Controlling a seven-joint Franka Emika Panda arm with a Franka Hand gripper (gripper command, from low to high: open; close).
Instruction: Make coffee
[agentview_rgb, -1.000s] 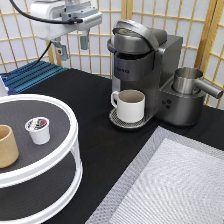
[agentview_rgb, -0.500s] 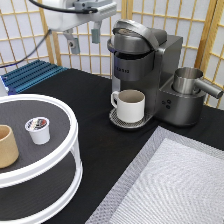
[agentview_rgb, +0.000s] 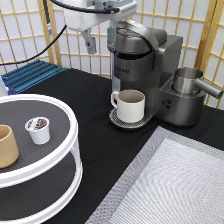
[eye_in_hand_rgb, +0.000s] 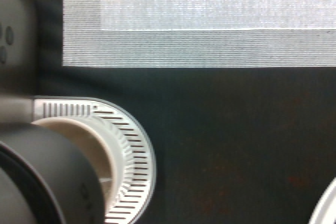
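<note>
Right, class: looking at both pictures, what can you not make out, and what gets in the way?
- Coffee machine: its brew chamber, exterior view, covered by the lid and the gripper.
- White mug: its contents, exterior view, hidden by the rim's angle.
- Coffee pod: foil print too small to read.
- Tan cup: cut off by the exterior view's left edge.

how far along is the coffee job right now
Done: a white mug already sits on the coffee machine's drip tray. In hand: nothing; the claw hangs open and empty at the exterior view's top, beside the machine's head. Left: the coffee pod is untouched on the round tiered stand, near a tan cup.
</note>
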